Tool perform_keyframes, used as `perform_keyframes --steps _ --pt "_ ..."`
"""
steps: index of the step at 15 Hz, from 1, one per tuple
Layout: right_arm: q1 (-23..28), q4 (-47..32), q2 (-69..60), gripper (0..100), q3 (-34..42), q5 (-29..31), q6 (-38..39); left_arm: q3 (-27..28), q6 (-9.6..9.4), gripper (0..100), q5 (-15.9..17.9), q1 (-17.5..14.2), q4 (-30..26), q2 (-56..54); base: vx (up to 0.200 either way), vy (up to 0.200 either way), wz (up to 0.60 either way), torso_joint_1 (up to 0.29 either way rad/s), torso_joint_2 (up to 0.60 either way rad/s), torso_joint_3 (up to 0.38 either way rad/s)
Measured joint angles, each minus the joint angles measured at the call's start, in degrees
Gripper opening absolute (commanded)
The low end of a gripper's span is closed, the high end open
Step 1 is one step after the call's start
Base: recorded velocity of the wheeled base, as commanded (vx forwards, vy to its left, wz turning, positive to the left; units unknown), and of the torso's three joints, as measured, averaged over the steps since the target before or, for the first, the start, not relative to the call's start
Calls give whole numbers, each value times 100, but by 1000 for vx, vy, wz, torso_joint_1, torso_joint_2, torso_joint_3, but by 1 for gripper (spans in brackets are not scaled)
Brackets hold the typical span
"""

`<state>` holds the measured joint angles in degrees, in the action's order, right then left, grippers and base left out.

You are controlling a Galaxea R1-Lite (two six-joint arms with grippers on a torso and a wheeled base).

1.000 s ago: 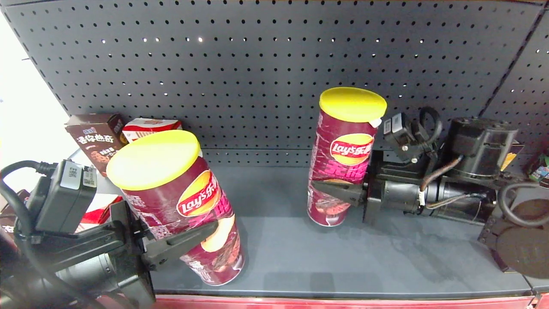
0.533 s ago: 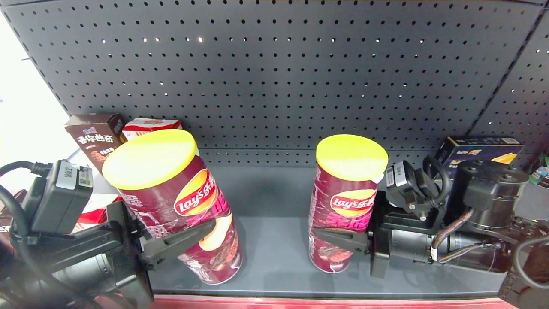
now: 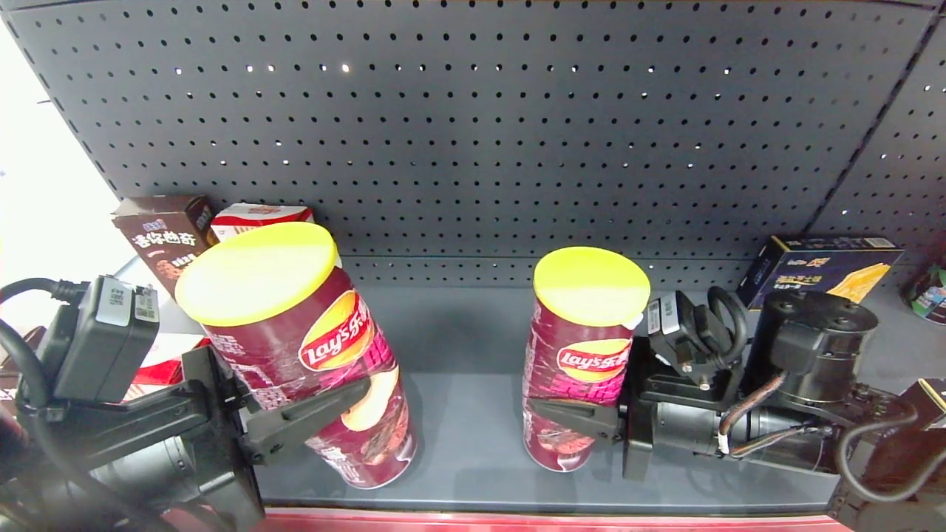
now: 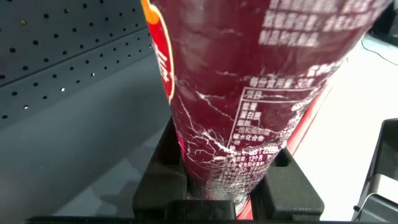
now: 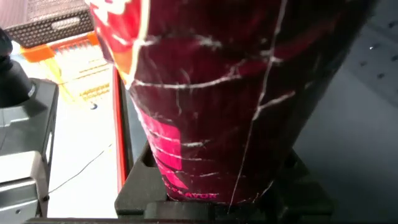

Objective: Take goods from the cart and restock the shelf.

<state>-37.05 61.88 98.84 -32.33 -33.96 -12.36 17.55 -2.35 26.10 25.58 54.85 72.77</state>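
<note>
Two tall maroon chip cans with yellow lids are up at the shelf (image 3: 473, 436), each held by an arm. The left can (image 3: 295, 347), at the lower left of the frame, leans with its lid toward the left edge and its base near the shelf's front lip. I cannot tell whether the base touches the board. The left pincer (image 3: 336, 403) is clamped round its lower half. In the left wrist view the pincer (image 4: 227, 186) has a black finger on either side of the can (image 4: 249, 93).

The right can (image 3: 580, 362) stands close to upright, right of centre, over the grey board. The right pincer (image 3: 565, 403) grips it low down from the right. In the right wrist view the pincer (image 5: 224, 193) is closed tight on the creased wrapper of the can (image 5: 236, 93).

Both labels show a round red-and-yellow logo facing forward. The left can's back carries lines of small white print.

A dark pegboard (image 3: 473, 133) forms the back wall. At the middle left, behind the left can, stand a brown box (image 3: 159, 236) with white lettering and a red-and-white box (image 3: 259, 216). A dark blue box (image 3: 820, 266) sits at the right, behind the right arm. A red strip (image 3: 517, 521) runs along the bottom edge.
</note>
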Motion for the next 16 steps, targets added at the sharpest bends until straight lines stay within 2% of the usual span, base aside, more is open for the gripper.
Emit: perform_keyframes --steps 3,4,11,16 --pt "4 20 155 0 -52 -50 0 -9 4 0 -2 -4 -2 0 0 0 0 0 0 0" --pt "4 35 206 100 -74 -52 -4 -9 0 0 0 -4 -2 2 0 0 0 0 0 0" --pt "32 260 132 100 88 -28 -4 13 0 0 6 0 -2 22 0 0 0 0 0 0" --pt "168 224 -940 100 647 2 260 22 0 0 9 9 9 22 0 0 0 0 0 0"
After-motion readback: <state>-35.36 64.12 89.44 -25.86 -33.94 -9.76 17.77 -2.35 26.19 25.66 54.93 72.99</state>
